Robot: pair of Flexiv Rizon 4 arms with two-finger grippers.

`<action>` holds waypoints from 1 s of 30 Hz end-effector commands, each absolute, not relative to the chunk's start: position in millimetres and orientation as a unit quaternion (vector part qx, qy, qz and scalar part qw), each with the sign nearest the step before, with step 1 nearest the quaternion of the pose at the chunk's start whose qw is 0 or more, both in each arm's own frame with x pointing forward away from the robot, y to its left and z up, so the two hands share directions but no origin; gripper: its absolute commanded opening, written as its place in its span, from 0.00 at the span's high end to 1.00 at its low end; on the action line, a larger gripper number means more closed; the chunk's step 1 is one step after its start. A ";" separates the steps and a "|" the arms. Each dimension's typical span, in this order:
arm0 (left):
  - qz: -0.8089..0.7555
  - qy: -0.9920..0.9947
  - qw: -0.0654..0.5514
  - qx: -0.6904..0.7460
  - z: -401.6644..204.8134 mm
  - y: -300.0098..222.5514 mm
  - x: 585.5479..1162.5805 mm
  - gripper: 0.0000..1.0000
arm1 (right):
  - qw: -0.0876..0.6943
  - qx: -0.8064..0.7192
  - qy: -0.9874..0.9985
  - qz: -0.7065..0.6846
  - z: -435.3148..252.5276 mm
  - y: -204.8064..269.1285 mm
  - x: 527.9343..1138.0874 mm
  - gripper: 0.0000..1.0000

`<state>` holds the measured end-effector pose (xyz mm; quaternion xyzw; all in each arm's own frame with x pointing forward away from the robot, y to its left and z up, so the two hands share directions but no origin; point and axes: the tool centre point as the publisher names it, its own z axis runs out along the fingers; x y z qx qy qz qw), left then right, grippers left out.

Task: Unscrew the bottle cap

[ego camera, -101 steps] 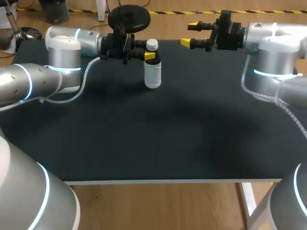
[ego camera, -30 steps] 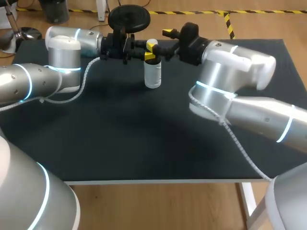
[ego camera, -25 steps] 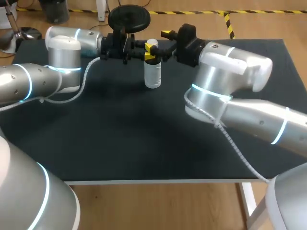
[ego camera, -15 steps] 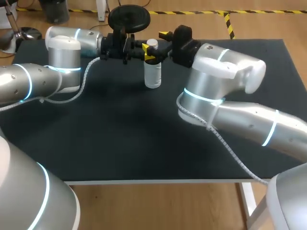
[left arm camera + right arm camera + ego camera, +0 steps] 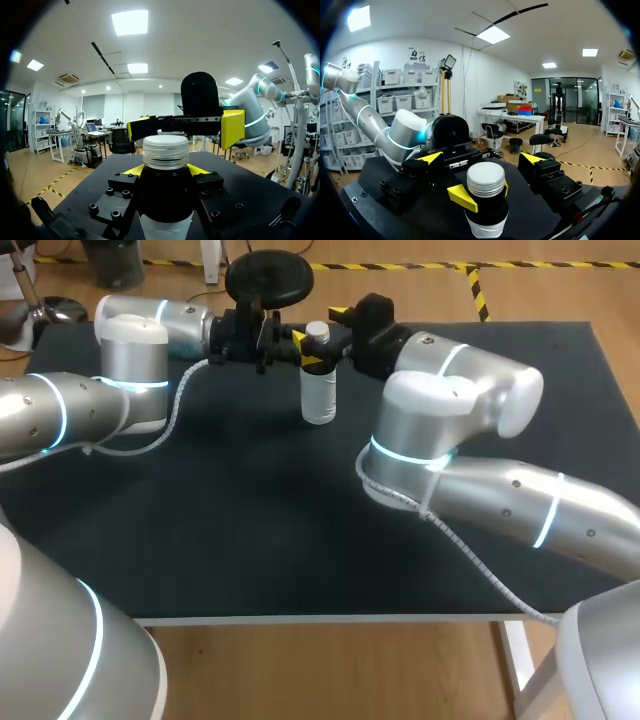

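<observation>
A small dark bottle [image 5: 318,395] with a dark neck and a white cap [image 5: 317,331] stands upright at the far middle of the black table [image 5: 280,530]. My left gripper [image 5: 313,356] comes in from the left and is shut on the bottle's neck below the cap. In the left wrist view the bottle [image 5: 165,200] sits between its yellow tips. My right gripper [image 5: 321,325] is open at cap height, one fingertip on each side of the cap and neither touching it. The right wrist view shows the cap [image 5: 485,178] just ahead of the right gripper [image 5: 481,158].
My right arm's thick elbow [image 5: 440,430] hangs over the table's middle right. The left arm [image 5: 130,360] lies along the far left edge. The table's near half carries nothing else.
My right arm has swung in from the right, bringing its open gripper up to straddle the cap. The left gripper and the bottle have stayed where they were.
</observation>
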<state>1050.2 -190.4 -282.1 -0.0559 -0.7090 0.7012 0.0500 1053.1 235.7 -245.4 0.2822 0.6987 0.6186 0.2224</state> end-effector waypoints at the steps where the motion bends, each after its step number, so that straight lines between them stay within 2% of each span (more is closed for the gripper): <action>1: 0.701 -0.710 0.050 -0.056 -281.6 -191.1 1050.5 1.00 | 0.225 0.286 0.698 0.617 -246.7 239.4 1055.6 0.00; 11: 0.701 -0.710 0.050 -0.056 -281.6 -191.1 1050.5 1.00 | 0.222 0.285 0.701 0.615 -248.0 241.2 1060.2 0.00; 14: 0.701 -0.710 0.050 -0.056 -281.6 -191.1 1050.5 1.00 | 0.220 0.284 0.702 0.615 -249.1 242.4 1061.4 0.03; 17: 0.701 -0.710 0.050 -0.056 -281.6 -191.1 1050.5 1.00 | 0.218 0.284 0.702 0.615 -250.2 242.1 1062.7 0.23; 19: 0.701 -0.710 0.050 -0.056 -281.6 -191.1 1050.5 1.00 | 0.218 0.284 0.702 0.615 -250.4 242.0 1063.3 0.40; 21: 0.701 -0.710 0.050 -0.056 -281.6 -191.1 1050.5 1.00 | 0.218 0.285 0.703 0.614 -250.6 242.0 1063.8 0.50; 30: 0.701 -0.710 0.050 -0.056 -281.6 -191.1 1050.5 1.00 | 0.214 0.285 0.703 0.615 -251.5 240.5 1065.9 0.56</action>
